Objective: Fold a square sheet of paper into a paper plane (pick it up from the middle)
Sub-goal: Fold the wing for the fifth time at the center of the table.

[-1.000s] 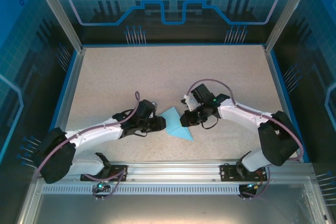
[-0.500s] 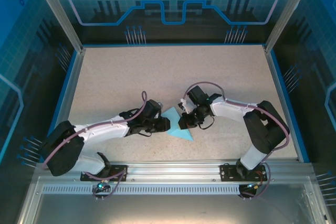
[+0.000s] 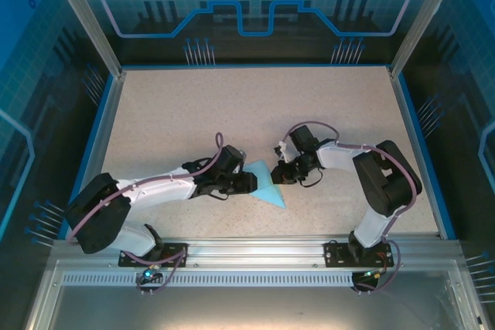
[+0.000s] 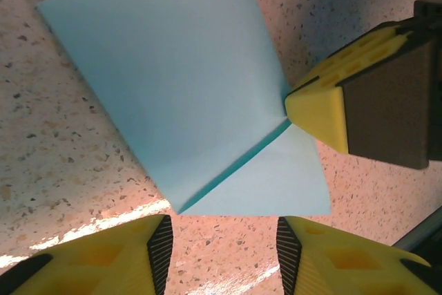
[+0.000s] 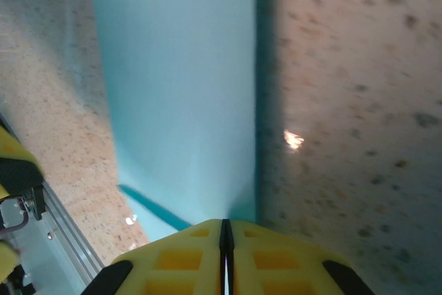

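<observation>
Beside the folded blue paper (image 4: 173, 88) on the worktop (image 3: 232, 106), the left tool (image 4: 224, 243) gapes apart; the right tool (image 5: 222, 233), fingers together, touches its edge.

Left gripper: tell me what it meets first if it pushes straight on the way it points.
Likely the folded paper: its near corner lies just ahead of the open left gripper.

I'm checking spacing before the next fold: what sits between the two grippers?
The part-folded sheet of paper lies on the table between the left gripper and the right gripper, as the top view shows.
</observation>
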### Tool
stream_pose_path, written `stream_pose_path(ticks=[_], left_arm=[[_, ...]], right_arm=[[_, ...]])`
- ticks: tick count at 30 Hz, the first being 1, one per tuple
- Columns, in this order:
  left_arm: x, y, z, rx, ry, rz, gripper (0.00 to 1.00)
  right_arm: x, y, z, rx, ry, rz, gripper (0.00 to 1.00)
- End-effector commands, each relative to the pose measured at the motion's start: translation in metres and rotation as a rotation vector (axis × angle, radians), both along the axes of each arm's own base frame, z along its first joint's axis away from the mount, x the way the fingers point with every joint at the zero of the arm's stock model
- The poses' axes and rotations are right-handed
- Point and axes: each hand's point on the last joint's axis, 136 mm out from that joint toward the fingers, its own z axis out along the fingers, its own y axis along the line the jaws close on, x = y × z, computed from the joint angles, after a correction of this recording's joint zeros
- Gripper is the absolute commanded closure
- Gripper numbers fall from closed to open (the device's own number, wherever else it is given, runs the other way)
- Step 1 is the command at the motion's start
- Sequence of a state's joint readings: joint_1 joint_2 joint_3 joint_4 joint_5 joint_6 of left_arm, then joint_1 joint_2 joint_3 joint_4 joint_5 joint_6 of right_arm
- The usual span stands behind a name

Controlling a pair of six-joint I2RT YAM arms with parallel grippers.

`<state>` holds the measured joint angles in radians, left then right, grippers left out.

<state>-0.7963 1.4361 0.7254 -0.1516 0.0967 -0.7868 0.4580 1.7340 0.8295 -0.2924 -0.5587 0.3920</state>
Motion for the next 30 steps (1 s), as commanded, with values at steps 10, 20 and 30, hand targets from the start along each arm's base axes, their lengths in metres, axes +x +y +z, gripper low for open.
stream_pose_path(ticks=[10, 20, 30], left_arm=[[-0.005, -0.005, -0.003, 0.004, 0.062, 0.046, 0.39], [-0.012, -0.007, -0.017, -0.092, 0.167, 0.236, 0.34], [-0.009, -0.020, -0.028, -0.144, 0.189, 0.276, 0.38]], right_arm=[[-0.002, -0.013, -0.021, -0.029, 0.045, -0.042, 0.88], [-0.003, -0.016, -0.023, -0.031, 0.046, -0.057, 0.86], [-0.003, -0.017, -0.028, -0.031, 0.053, -0.064, 0.86]])
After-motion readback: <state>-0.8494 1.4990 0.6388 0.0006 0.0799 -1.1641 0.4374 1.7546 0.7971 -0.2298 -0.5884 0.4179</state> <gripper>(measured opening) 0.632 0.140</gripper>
